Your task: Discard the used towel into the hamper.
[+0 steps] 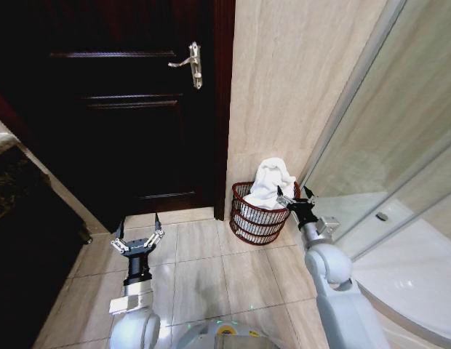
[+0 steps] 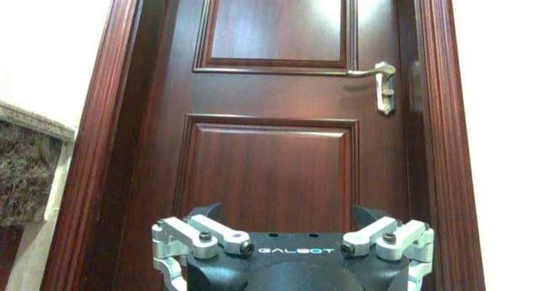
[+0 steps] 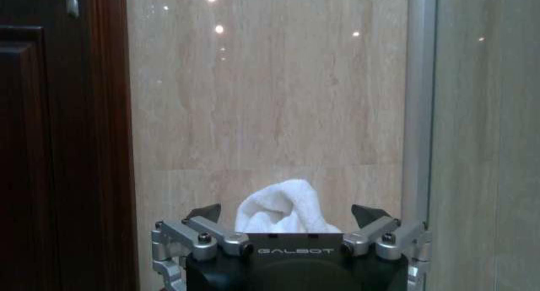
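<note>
Against the tiled wall beside the door, the hamper is seen with the towel heaped inside; discarding looks done. Right gripper and left gripper are held with jaws spread, empty.

We hold our right gripper spread open at the hamper's right rim, just beside the towel heaped inside it. Behind the hamper is the wall; the door lies to its left. Our left gripper, also open, hangs well left, facing the door.
</note>
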Robot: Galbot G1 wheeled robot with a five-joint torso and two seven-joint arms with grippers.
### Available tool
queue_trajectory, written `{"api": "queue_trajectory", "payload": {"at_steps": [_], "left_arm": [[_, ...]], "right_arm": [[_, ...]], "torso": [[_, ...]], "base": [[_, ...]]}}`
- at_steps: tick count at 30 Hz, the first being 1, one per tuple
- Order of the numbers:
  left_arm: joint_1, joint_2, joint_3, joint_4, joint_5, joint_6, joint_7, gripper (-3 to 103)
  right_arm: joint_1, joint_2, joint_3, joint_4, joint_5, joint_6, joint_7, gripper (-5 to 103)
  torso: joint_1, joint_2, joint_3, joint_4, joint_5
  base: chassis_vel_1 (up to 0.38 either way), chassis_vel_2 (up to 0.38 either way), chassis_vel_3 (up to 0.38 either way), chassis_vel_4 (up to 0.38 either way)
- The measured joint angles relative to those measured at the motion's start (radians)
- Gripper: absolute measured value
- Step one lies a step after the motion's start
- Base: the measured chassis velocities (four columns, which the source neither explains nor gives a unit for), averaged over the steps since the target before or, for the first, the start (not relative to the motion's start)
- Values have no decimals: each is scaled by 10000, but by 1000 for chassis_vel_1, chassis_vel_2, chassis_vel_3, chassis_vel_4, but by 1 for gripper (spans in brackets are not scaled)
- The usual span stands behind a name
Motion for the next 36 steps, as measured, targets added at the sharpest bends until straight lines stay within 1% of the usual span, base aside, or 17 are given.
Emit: {"api": "queue_trajectory", "payload": {"at_steps": [4, 11, 21, 23, 25, 28, 32, 35, 36], "left_arm": [[-15, 0, -5, -20, -7, 0, 16, 100], [-89, 0, -46, -19, -60, 32, 23, 100], [-262, -1, -21, 0, -103, 191, 107, 100], [-269, -1, -28, 3, -134, 217, 107, 100], [-279, 0, -46, 33, -189, 311, 103, 100], [-310, 0, -52, 132, -138, 451, -131, 100], [-293, 0, -46, 140, -105, 602, -365, 100], [-225, 0, -73, 162, -88, 779, -707, 100], [-225, 0, -73, 162, -88, 779, -707, 100]], "right_arm": [[-58, -22, 6, -58, 13, 227, 14, 100], [-4, -44, -31, -104, 21, 252, 29, 100], [117, -13, -27, -116, -16, 247, 270, 100], [182, -63, -27, -99, -56, 242, 301, 100], [534, -270, -45, -232, -64, 143, 303, 100], [1407, -670, -135, -912, 256, -111, 269, 100], [1876, -875, -275, -1406, 512, -273, 193, 100], [2589, -1110, -639, -2293, 1074, -470, -94, 100], [2589, -1110, -639, -2293, 1074, -470, -94, 100]], "torso": [[4, 10, 6, -1, 0], [5, 21, 12, 0, 2], [17, 25, 25, -1, 3], [17, 26, 25, -1, 2], [17, 30, 25, 0, -1], [14, 34, 24, 0, 0], [13, 37, 23, 0, 2], [12, 38, 25, -1, 2], [12, 38, 25, -1, 2]], "base": [[0, 0, 0, 0], [-37, 42, 32, -53], [-160, 146, 163, -148], [-69, 102, 102, -124], [-35, 51, 14, -36], [0, 0, 0, 0], [32, -25, -6, 38], [0, 0, 0, 0], [0, 0, 0, 0]]}}
